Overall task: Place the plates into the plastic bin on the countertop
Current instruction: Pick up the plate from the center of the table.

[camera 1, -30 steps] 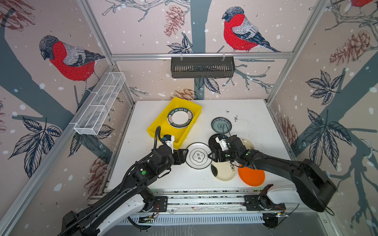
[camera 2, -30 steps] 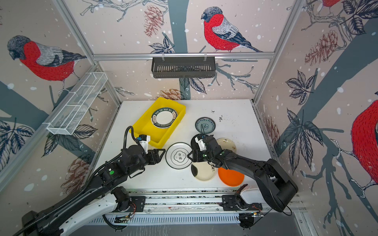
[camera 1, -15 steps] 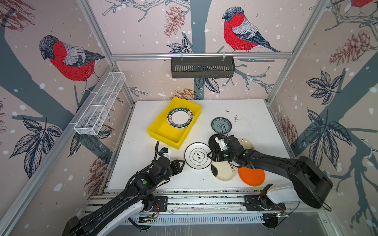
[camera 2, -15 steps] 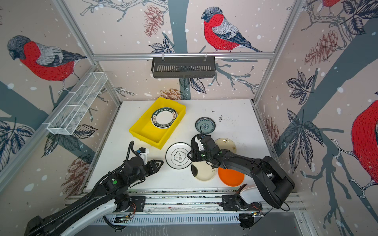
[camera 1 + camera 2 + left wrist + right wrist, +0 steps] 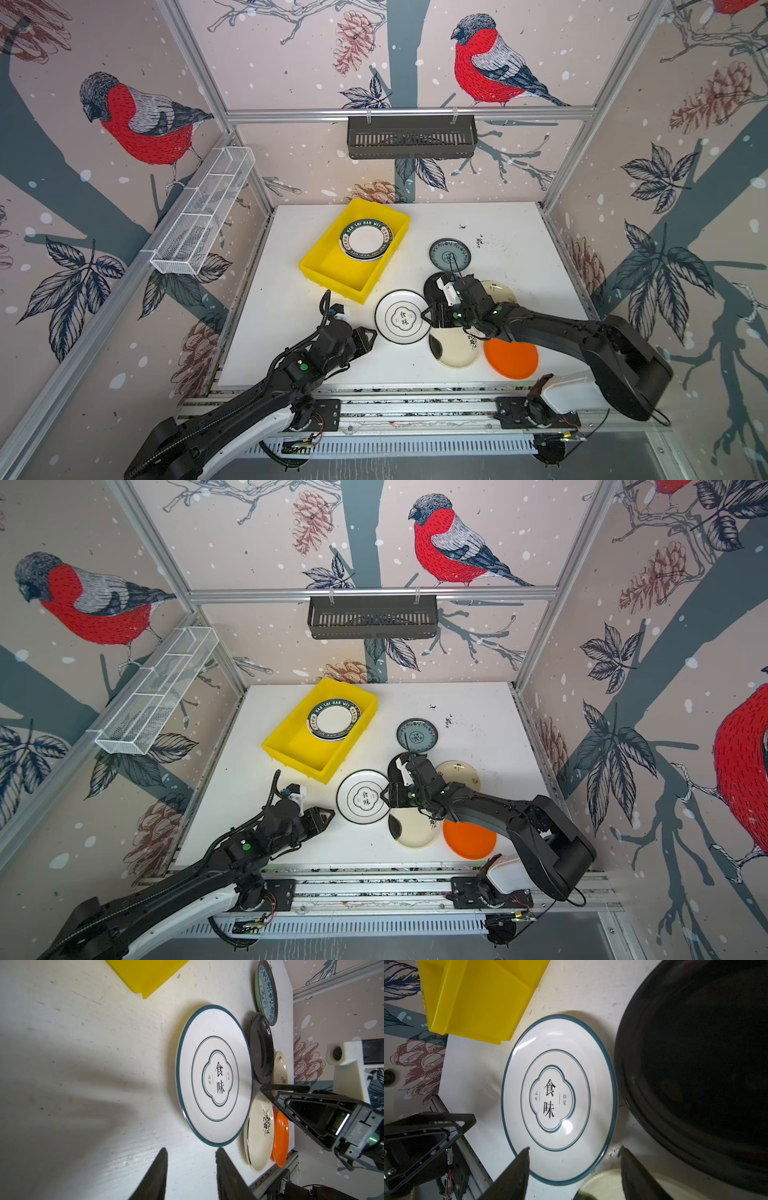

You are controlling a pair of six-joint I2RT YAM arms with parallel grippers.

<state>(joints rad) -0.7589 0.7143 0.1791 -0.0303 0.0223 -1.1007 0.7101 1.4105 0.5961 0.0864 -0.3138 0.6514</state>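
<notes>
**Both grippers spread at the white plate's edges**

**Top views.** The yellow plastic bin (image 5: 332, 272) is seen set askew on the speckled white countertop (image 5: 282, 332), toward its far left. A lettered plate (image 5: 365, 240) with a dark green rim lies in the bin's far end. Six round plates are left on the board, close together:
- the white plate (image 5: 402, 316)
- the black plate (image 5: 431, 286)
- the teal plate (image 5: 449, 254)
- the cream plate (image 5: 500, 289)
- the floral plate (image 5: 455, 349)
- the orange plate (image 5: 511, 358)

The right arm lies across the black, cream, floral and orange plates, so each is partly hidden. The left gripper (image 5: 371, 333) is placed just beside the white plate's left edge, and the right gripper (image 5: 426, 316) at its right edge. A black slotted basket (image 5: 411, 137) is hung on the back rail and a white mesh rack (image 5: 203, 212) on the left wall, both well apart from the plates.

**Left wrist.** The left gripper (image 5: 191, 1150) is shown with its jaws parted and nothing between them, near the white plate's thin teal rim. The other five plates are crowded beyond it, the black one glossy. A corner of the bin is seen to one side.

**Right wrist.** The right gripper (image 5: 574, 1148) is spread wide and nothing is pinched. One finger is over the white plate's rim and the other over bare board beside the black plate. The left gripper is seen past the plate's opposite edge, apart from it.
</notes>
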